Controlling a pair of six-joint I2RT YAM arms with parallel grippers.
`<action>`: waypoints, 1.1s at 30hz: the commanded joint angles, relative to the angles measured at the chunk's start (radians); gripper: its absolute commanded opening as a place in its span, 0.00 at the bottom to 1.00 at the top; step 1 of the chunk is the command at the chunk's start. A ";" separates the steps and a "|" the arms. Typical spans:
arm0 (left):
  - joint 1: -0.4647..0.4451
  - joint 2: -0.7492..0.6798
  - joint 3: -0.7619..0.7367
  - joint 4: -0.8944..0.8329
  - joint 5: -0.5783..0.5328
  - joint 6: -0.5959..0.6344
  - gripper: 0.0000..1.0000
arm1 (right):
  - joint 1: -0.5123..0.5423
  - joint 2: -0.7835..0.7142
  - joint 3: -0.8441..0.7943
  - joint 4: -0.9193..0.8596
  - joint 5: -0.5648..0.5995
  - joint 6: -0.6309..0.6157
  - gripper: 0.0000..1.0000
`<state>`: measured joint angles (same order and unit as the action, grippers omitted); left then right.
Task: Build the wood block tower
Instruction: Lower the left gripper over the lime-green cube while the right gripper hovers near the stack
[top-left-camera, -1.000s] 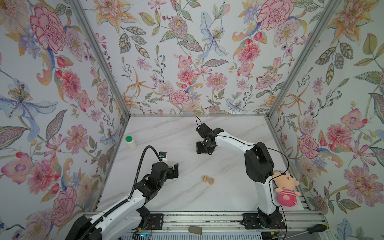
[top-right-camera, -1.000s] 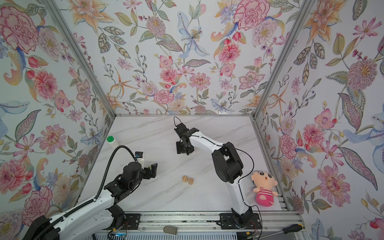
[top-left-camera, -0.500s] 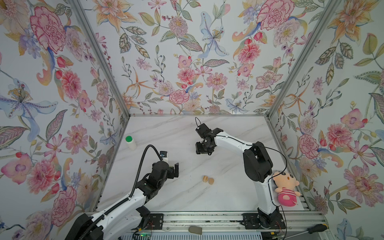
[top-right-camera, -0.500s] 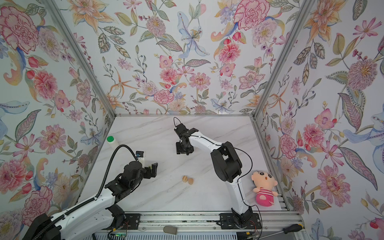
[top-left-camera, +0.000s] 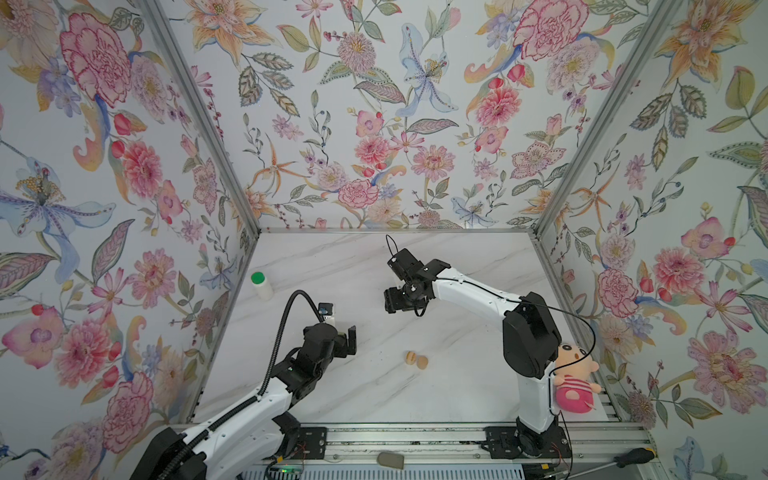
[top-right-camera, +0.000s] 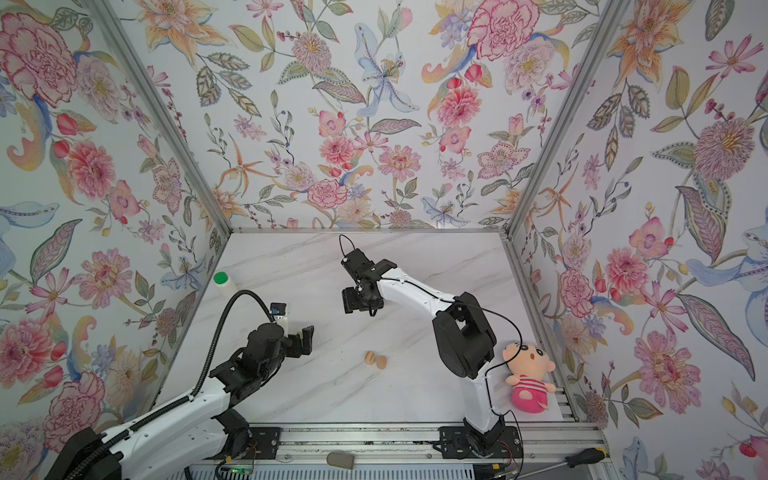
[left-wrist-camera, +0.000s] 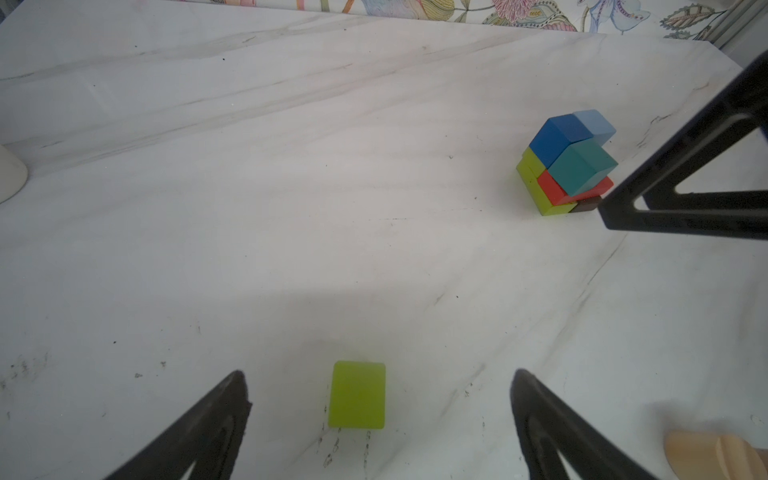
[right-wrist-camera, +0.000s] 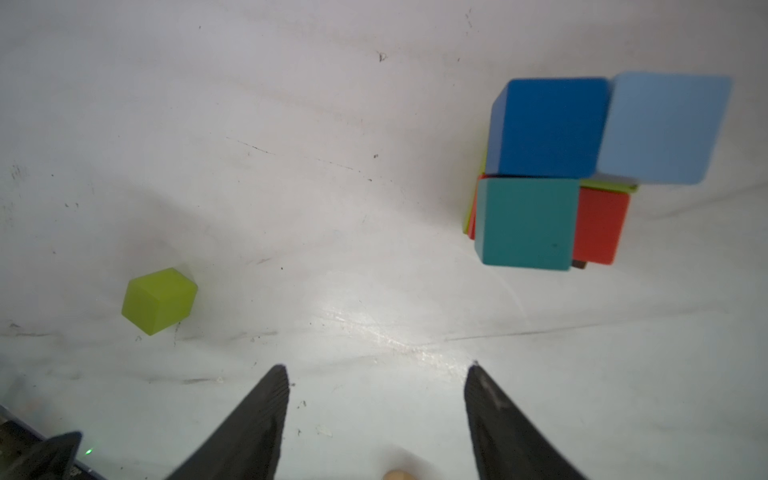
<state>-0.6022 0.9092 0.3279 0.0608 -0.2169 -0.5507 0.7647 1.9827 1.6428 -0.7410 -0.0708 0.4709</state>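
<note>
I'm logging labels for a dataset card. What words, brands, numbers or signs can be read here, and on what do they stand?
No readable text in any view.
The tower and the loose yellow-green block: plain painted faces.
The white green-capped bottle: no label shows.
Small blue patch on the left wrist camera: too small to read.
</note>
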 joint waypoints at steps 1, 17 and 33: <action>0.009 0.030 -0.005 -0.009 -0.022 -0.012 0.99 | 0.008 -0.077 -0.048 -0.015 0.037 -0.008 0.76; 0.017 0.330 0.100 0.053 -0.005 0.023 0.99 | -0.007 -0.367 -0.355 0.095 0.021 -0.021 0.82; 0.022 0.433 0.145 0.034 0.010 -0.007 0.89 | -0.078 -0.420 -0.459 0.173 -0.056 -0.043 0.83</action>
<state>-0.5945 1.3327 0.4526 0.1062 -0.2127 -0.5426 0.6949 1.5875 1.1961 -0.5915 -0.1059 0.4480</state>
